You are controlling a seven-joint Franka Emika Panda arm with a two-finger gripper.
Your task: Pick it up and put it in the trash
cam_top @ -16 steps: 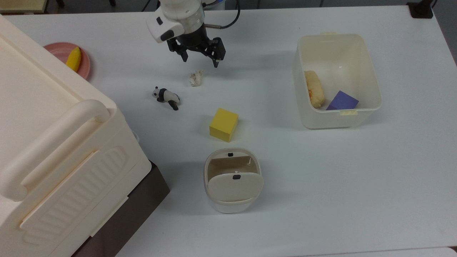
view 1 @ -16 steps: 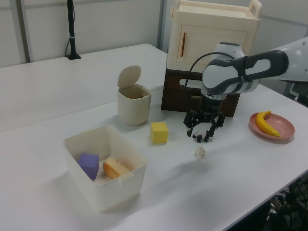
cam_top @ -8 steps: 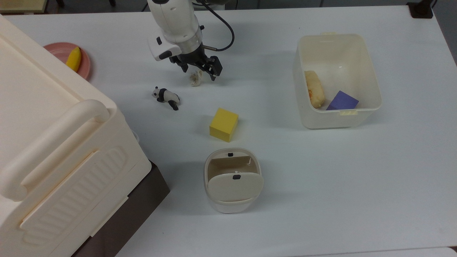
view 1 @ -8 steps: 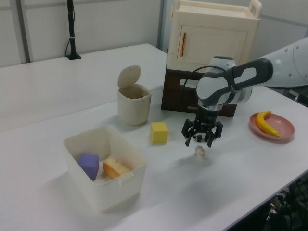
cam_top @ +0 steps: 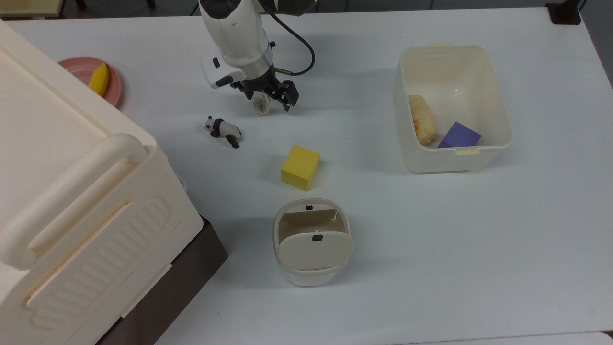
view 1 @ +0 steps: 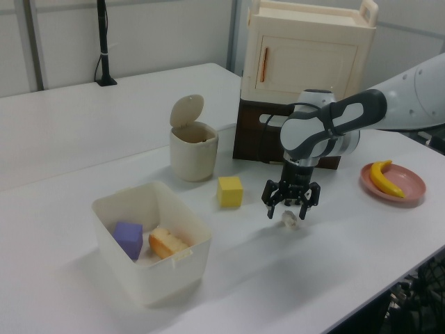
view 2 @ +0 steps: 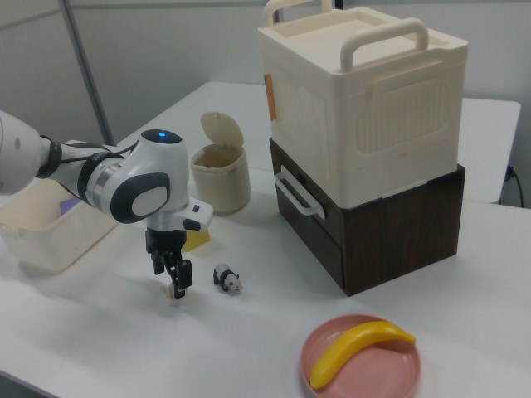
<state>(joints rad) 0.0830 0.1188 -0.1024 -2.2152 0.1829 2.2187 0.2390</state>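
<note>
The tiny crumpled off-white wad (cam_top: pixel 262 106) lies on the white table, also seen in the left view (view 1: pixel 289 219). My gripper (cam_top: pixel 267 99) has come down over it and is open, one black finger on each side of the wad, low to the table (view 1: pixel 286 210) (view 2: pixel 170 280). Whether the fingers touch the paper I cannot tell. The trash (cam_top: pixel 313 249), a small cream rounded bin with its flap lid swung up and a tan inside, stands nearer the top view's bottom, beyond the yellow cube; it also shows as a cream bin (view 1: pixel 193 156) (view 2: pixel 220 182).
A panda toy (cam_top: pixel 222 129) lies just to the top view's left of the wad. A yellow cube (cam_top: pixel 300 167) sits between wad and bin. A translucent tub (cam_top: pixel 450 164) stands at the top view's right, a big cream box (cam_top: pixel 72 201) at its left, beside a pink plate (cam_top: pixel 76 67) with a banana.
The gripper has dropped from above the wad down to table level and now straddles it, fingers still apart. The wad and the other things have stayed put.
</note>
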